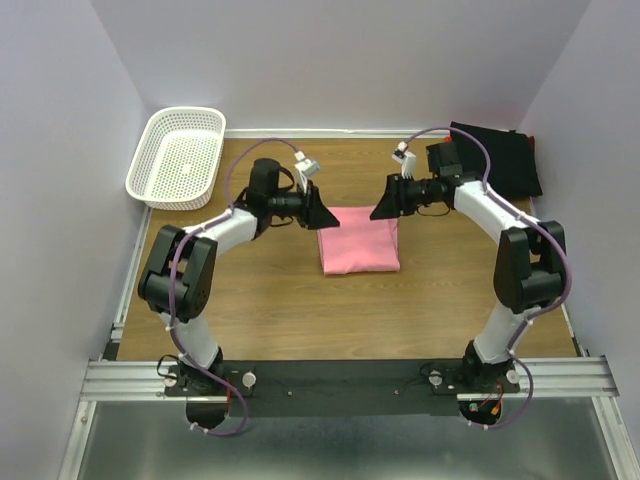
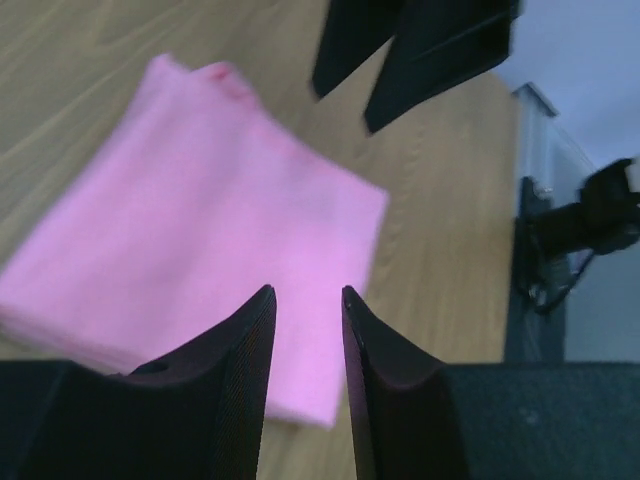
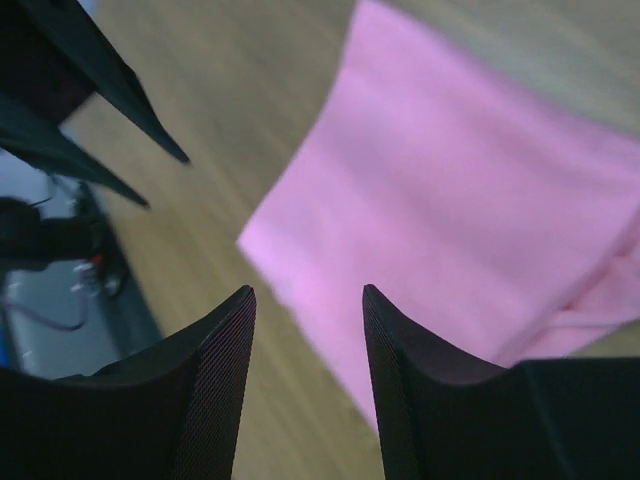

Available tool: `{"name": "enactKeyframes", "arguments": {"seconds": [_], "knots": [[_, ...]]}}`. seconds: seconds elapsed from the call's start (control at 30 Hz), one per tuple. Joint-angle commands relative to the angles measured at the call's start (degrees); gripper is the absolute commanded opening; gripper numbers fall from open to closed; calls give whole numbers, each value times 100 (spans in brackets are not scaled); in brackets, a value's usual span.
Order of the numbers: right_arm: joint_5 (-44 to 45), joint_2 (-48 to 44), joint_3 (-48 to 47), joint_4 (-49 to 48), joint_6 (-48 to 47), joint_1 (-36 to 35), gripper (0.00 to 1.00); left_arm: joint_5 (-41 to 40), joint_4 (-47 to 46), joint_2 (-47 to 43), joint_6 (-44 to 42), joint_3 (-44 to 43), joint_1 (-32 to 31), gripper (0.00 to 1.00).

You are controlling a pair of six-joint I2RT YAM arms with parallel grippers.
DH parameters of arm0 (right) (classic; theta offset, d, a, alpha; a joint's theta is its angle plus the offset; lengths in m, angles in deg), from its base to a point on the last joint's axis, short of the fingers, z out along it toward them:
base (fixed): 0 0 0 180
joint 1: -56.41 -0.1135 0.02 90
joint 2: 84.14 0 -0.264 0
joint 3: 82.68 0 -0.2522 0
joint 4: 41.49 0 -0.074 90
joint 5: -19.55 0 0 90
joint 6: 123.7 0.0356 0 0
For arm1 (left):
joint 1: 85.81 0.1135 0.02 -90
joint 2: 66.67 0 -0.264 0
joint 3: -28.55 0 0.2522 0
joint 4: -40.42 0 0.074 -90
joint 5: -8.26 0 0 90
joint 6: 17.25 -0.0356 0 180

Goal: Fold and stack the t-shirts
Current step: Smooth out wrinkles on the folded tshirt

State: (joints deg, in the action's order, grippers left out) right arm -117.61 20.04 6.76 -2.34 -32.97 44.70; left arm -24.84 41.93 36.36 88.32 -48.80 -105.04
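A pink t-shirt (image 1: 359, 240) lies folded into a flat rectangle on the wooden table, mid-centre. It also shows in the left wrist view (image 2: 200, 250) and in the right wrist view (image 3: 470, 220). My left gripper (image 1: 328, 214) hovers over its far left corner, open and empty; in its wrist view (image 2: 306, 292) the jaws stand a little apart. My right gripper (image 1: 382, 208) hovers over its far right corner, open and empty, and shows the same in its wrist view (image 3: 306, 292). A black folded garment (image 1: 500, 158) lies at the back right.
A white plastic basket (image 1: 178, 155) stands at the back left. The table's back edge meets the wall well behind both grippers. The right arm's fingers (image 2: 420, 50) show in the left wrist view, the left arm's fingers (image 3: 80, 90) in the right wrist view.
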Motion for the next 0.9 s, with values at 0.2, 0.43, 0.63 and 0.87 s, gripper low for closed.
{"name": "enactKeyframes", "arguments": {"seconds": [0.2, 0.43, 0.63, 0.87], "knots": [[-1121, 567, 1377, -104, 675, -262, 50, 620, -1438, 814, 1326, 1034, -1022, 43], [-567, 1148, 1641, -51, 121, 89, 48, 366, -578, 1853, 737, 1007, -13, 44], [-224, 859, 1247, 440, -416, 230, 48, 356, -568, 1494, 500, 1349, 77, 44], [-751, 119, 350, 705, -250, 230, 50, 620, -410, 271, 385, 518, 77, 46]]}}
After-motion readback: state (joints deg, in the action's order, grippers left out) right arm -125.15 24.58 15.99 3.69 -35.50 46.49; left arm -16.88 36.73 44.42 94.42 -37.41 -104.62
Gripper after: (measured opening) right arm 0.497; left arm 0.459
